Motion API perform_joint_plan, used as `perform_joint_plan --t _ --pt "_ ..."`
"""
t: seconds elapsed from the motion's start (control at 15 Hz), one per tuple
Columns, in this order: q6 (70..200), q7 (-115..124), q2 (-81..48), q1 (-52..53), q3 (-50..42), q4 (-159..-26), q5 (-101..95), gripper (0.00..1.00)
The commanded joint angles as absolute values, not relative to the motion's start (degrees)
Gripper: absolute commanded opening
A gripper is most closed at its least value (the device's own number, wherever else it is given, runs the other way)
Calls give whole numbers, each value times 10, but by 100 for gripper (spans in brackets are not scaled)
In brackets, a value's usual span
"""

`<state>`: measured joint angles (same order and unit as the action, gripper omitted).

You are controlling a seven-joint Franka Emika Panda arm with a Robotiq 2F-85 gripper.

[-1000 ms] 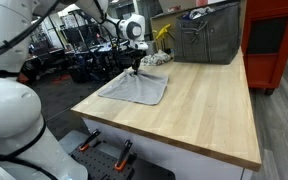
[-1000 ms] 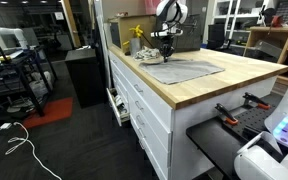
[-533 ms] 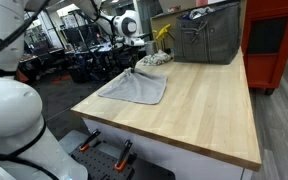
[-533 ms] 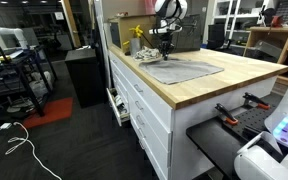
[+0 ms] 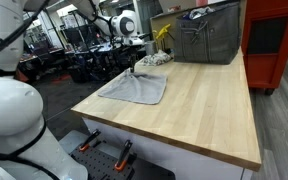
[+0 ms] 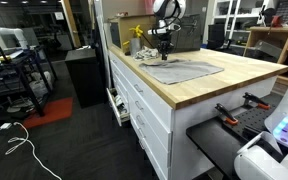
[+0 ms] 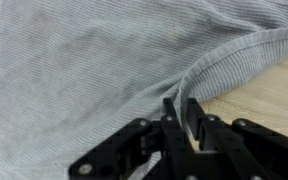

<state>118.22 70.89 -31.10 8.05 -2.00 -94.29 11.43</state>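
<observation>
- In an exterior view, my end effector [image 5: 136, 64] sits at the far corner of the grey cloth [image 5: 134, 88]. The cloth lies on the wooden tabletop [image 5: 204, 100], close to its left edge. Its long side runs from the near edge up toward the end effector.
- In an exterior view, the cloth [image 6: 187, 70] stretches sideways. The end effector [image 6: 164, 50] is at its left end.
- In the wrist view, the end effector [image 7: 181, 112] is narrow and partly open around a raised fold of the cloth [image 7: 84, 70]. Bare tabletop [image 7: 259, 100] shows just beside the fold.
</observation>
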Motion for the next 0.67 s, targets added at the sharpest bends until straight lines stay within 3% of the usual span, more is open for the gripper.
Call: perform_joint_plan --t 0.0,0.27,0.33,0.47,0.6 --pt "1196 711 -290 79 -19 -965 106 0" --pt "1195 710 -288 80 -20 -967 100 0" --pt "1196 710 -287 80 -20 -969 99 26" --pt "1199 713 -284 83 -23 -975 86 32" --pt "1201 715 -285 83 -23 -976 78 47"
